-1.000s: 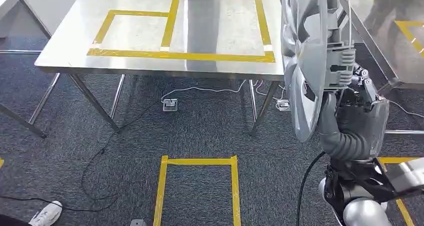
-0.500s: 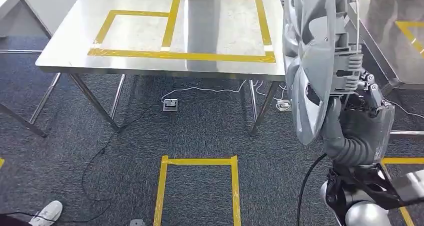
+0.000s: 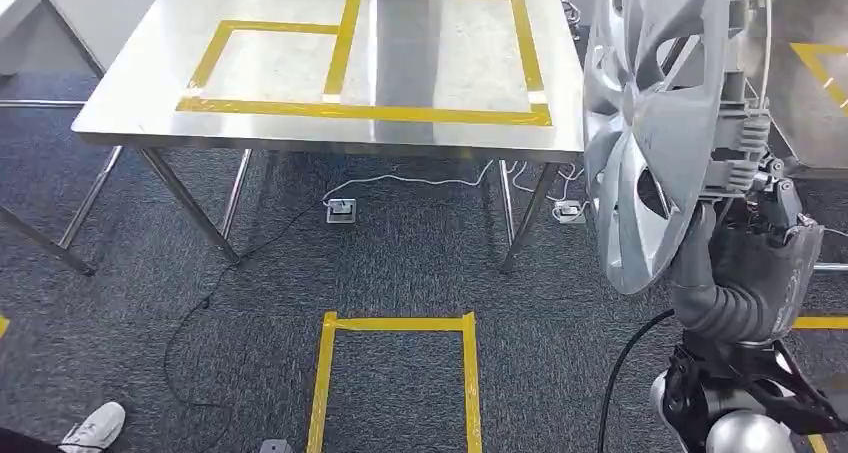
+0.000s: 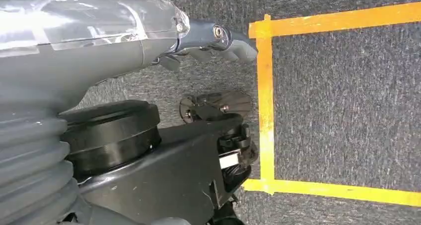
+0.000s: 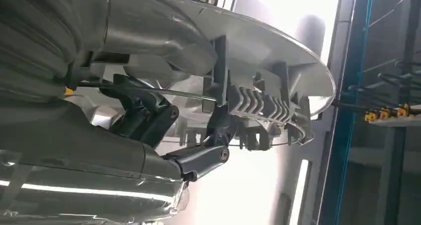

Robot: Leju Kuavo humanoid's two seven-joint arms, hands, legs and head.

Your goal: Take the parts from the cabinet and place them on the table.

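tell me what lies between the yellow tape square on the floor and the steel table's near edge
In the head view, dark carpet with a black cable, a white cable and a small socket box. Nothing else stands between the tape square and the table.

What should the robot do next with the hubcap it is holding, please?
Probably carry it left toward the table. The right robot hand holds the hubcap upright beside the table's right edge, not over it, and the taped boxes on top lie bare.

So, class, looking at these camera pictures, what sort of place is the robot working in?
Probably a robot test lab or workshop: a steel table marked with yellow tape, taped squares on carpet, and the right hand holding a wheel cover.
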